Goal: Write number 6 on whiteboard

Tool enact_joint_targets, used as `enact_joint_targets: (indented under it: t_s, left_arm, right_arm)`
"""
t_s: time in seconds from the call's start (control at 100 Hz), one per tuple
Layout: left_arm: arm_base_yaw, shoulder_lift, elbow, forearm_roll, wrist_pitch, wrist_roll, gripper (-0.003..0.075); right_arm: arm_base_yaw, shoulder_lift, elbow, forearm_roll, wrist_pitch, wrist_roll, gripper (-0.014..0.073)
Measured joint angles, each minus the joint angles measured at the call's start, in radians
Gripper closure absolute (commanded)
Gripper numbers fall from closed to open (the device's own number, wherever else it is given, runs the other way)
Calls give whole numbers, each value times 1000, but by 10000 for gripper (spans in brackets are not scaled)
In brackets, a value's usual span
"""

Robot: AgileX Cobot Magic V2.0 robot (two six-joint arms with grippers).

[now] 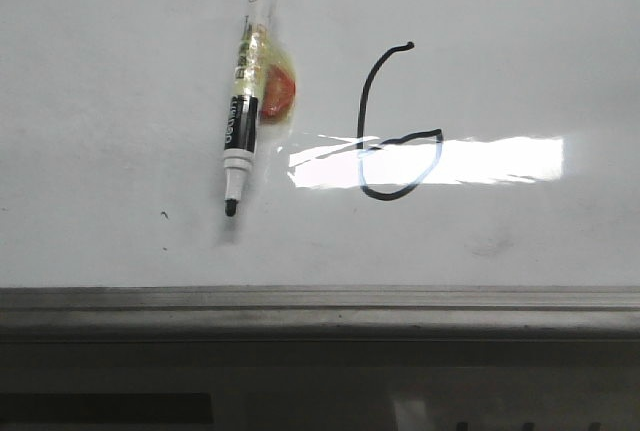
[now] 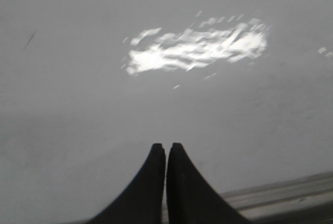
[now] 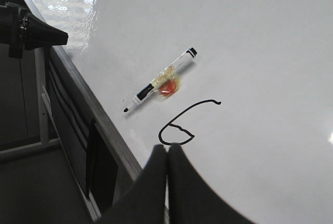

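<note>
Fingers, right gripper [image 3: 167, 154]: two dark pads pressed together, nothing between them; held over the near side of the board, close to the drawn figure and clear of the surface as far as the wrist view shows. Judged to be parked, not working.

Fingers, left gripper [image 2: 166, 151]: likewise pressed together and holding nothing, over a bare stretch of board near its frame strip. Its dark arm appears at the far end of the board in the right wrist view.

Item: number 6 [image 1: 393, 131]. Thin black line on the whiteboard [image 1: 520, 41]; tall curved stem with a small hook at the top, rounded loop below, closed. A bright glare band lies across the loop. It sits just beside the marker, apart from it. Judged complete, so the written part of the task appears done.

Item: marker [image 1: 248, 86]. Lying flat on the board, uncapped, black tip toward the frame, black end away. A lump of yellowish tape with an orange patch clings to its barrel, probably a grip aid for the fingers. Neither gripper touches it; it looks set down after use.

Item: frame strip [image 1: 320, 301]. Grey metal along the near edge.

Item: small dark speck [image 1: 163, 215] on the board beside the marker tip; not part of the figure.
</note>
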Motion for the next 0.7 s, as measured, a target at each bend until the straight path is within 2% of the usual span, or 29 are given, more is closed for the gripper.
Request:
enact_joint_targets:
  t_s: [0.11, 0.23, 0.7]
  left_arm:
    - [87, -16, 0, 21, 60, -26, 741]
    - [122, -16, 0, 27, 70, -35, 741]
    - [129, -16, 0, 28, 72, -37, 741]
  right_arm:
    - [0, 0, 0, 2, 0, 0, 657]
    - [0, 0, 0, 4, 0, 0, 658]
    - [0, 0, 0, 4, 0, 0, 657]
